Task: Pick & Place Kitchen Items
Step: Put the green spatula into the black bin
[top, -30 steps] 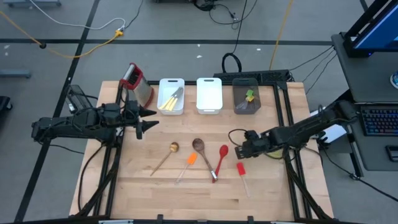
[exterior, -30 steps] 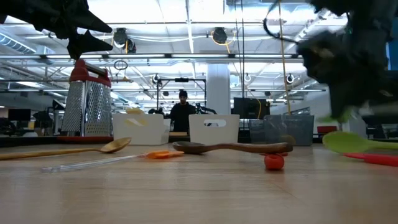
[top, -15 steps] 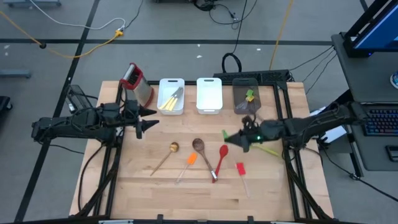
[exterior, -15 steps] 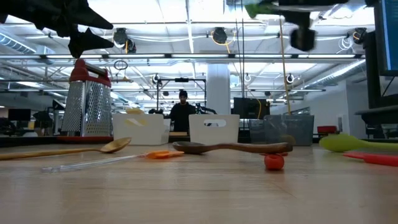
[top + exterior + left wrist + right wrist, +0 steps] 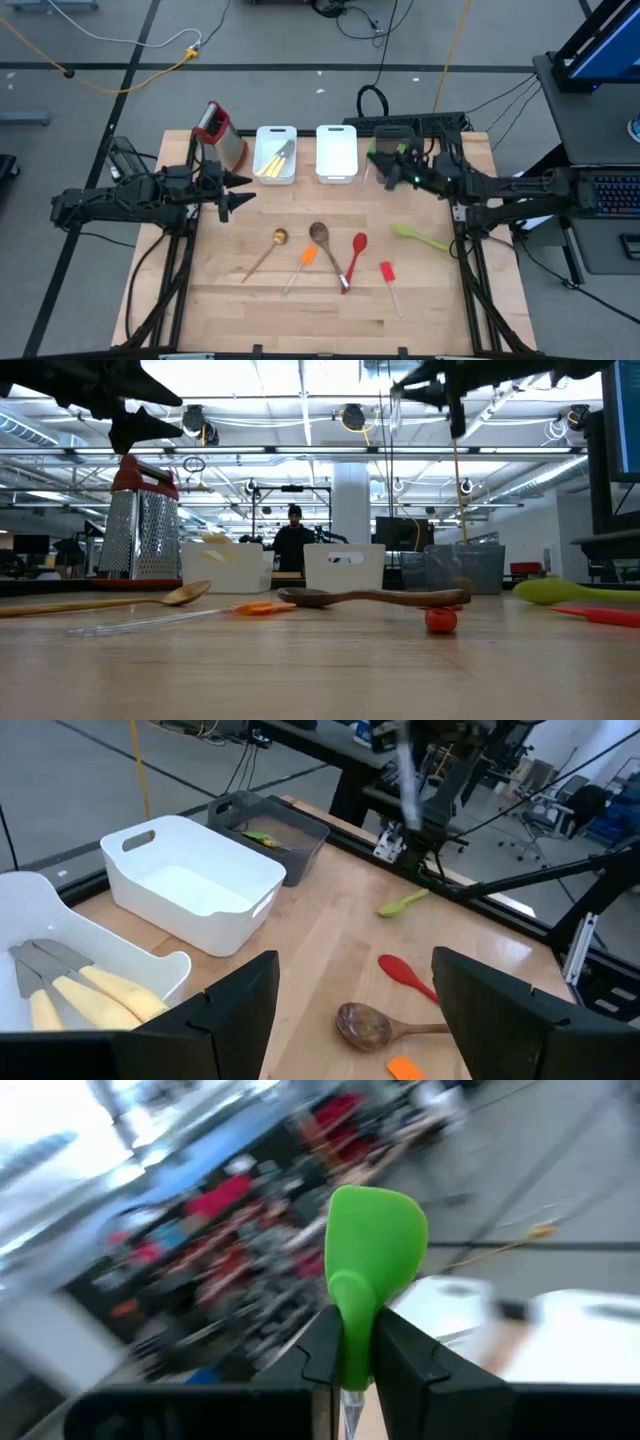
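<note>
My right gripper (image 5: 395,165) hangs high above the grey bin (image 5: 396,128) at the far right, shut on a green mini spatula (image 5: 375,1245). My left gripper (image 5: 238,190) waits open above the table's left part, next to the steel grater (image 5: 222,135). On the table lie a pale wooden spoon (image 5: 265,252), an orange spatula (image 5: 303,262), a dark wooden spoon (image 5: 325,245), a red spoon (image 5: 356,255), a red spatula (image 5: 388,278) and a lime-green spoon (image 5: 420,238). My right gripper pinches the green spatula between its two fingers at the neck (image 5: 352,1325), just behind the head. The head sticks up at the fingertips, across the fingers. The spatula is lifted clear of the table and the bin.
A white bin (image 5: 275,155) with pale-handled knives and a second white bin (image 5: 336,152) stand in the far row, left of the grey bin. Bare wood lies along the near edge. A person (image 5: 294,540) stands in the room beyond the table.
My right gripper has risen from low over the table's right part and swung toward the far edge, over the grey bin, tipping from pointing down to about level. It stays shut and carries the green spatula. The lime-green spoon, earlier under the arm, now shows.
</note>
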Action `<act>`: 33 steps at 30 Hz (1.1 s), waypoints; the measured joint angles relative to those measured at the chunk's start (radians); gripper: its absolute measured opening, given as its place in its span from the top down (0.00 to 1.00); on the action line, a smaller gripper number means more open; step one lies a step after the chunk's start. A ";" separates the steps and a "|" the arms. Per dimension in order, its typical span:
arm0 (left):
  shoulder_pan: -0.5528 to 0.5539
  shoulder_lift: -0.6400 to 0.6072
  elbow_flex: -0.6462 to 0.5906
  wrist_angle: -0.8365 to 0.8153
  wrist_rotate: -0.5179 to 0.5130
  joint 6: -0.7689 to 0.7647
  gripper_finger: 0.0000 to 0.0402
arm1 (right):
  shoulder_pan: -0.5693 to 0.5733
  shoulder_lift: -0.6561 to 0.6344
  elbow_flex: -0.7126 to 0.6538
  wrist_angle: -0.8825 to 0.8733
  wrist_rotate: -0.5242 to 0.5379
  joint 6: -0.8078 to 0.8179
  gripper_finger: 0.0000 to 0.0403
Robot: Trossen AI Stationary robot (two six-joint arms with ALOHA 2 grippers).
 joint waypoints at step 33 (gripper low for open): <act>0.000 0.000 0.000 0.000 0.000 -0.086 0.33 | -0.664 0.248 0.001 -0.395 -0.130 0.370 0.92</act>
